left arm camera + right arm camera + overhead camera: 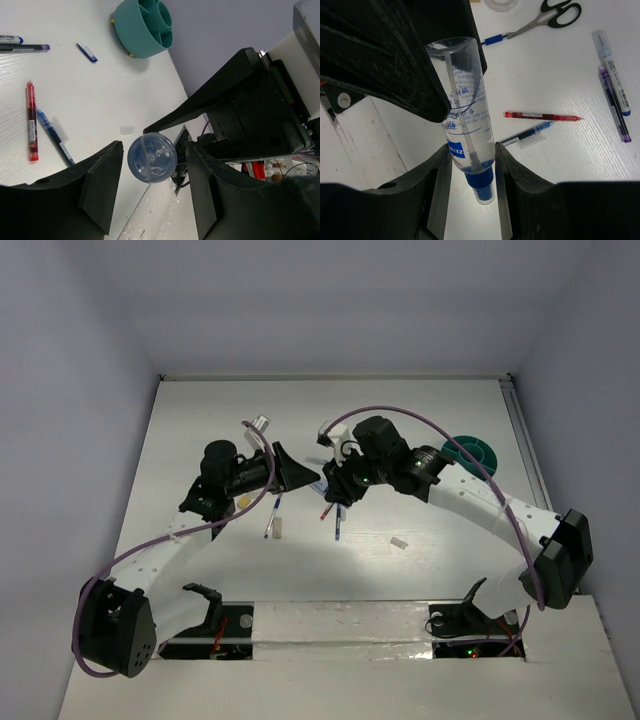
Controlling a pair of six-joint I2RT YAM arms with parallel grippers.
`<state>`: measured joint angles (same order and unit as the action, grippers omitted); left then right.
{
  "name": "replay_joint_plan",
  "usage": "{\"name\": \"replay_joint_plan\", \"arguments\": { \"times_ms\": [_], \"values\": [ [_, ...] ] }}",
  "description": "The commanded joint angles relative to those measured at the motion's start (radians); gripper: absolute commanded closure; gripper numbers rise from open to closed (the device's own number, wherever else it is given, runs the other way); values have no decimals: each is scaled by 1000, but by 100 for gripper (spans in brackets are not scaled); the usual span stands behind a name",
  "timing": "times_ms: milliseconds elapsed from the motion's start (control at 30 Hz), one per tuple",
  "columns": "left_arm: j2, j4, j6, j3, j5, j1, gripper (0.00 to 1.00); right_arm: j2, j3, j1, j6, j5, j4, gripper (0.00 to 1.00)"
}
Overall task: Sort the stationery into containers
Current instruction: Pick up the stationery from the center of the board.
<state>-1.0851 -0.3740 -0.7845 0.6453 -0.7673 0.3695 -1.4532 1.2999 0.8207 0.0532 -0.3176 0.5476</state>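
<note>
Over the middle of the tabletop (200,440) the two arms meet tip to tip, and from above I cannot make out what sits between them. The right wrist view settles it. The right gripper (474,160) is clamped on the blue-capped end of a clear tube (467,115), a finger pressed to each side. The tube is held in the air and reaches toward a black finger of the left arm. The left wrist view sees the same tube end-on, as a round bluish disc between the fingers of the left gripper (155,155). Those fingers stand apart with a thin gap on each side, so they bracket the tube without touching it.

The teal tub (131,37) sits at the right of the tabletop, a little farther back than the grippers and well apart from the tube. The left wrist view shows its dividers, while the top view has it partly behind the right arm.

A red pen (542,116) and a blue pen (527,134) lie close together on the tabletop under the grippers. A white marker (612,70) and a purple pen (616,107) lie side by side near them. Only the right wrist view takes in the black-handled scissors (555,15). A small white eraser (399,543) lies alone nearer the arm bases, plainest from above.
</note>
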Motion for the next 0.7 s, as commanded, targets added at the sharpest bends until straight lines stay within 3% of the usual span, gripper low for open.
{"name": "replay_joint_plan", "arguments": {
  "times_ms": [0, 167, 300, 400, 500, 600, 633, 667],
  "values": [
    [5, 0, 31, 1, -27, 3, 51, -9, 61, 11, 16, 15, -31, 85],
    [-1, 15, 45, 7, -38, 3, 55, -24, 82, 11, 28, 23, -9, 85],
    [8, -20, 24, -4, -15, 3, 91, -24, 81, 11, 36, 37, -3, 85],
    [7, -121, -48, -44, -17, 3, 99, -9, 68, 11, 37, 38, -14, 84],
    [-6, -195, -100, -65, -12, 3, 100, 20, 52, 11, 37, 18, -34, 84],
    [11, -285, -151, -79, -1, 3, 100, 63, 24, 11, 19, 49, -63, 68],
    [19, -304, -160, -81, 8, 3, 100, 82, 10, 11, 11, 57, -78, 57],
    [42, -340, -179, -81, 22, 3, 100, 114, -10, -3, -9, 54, -109, 28]
  ]
}}
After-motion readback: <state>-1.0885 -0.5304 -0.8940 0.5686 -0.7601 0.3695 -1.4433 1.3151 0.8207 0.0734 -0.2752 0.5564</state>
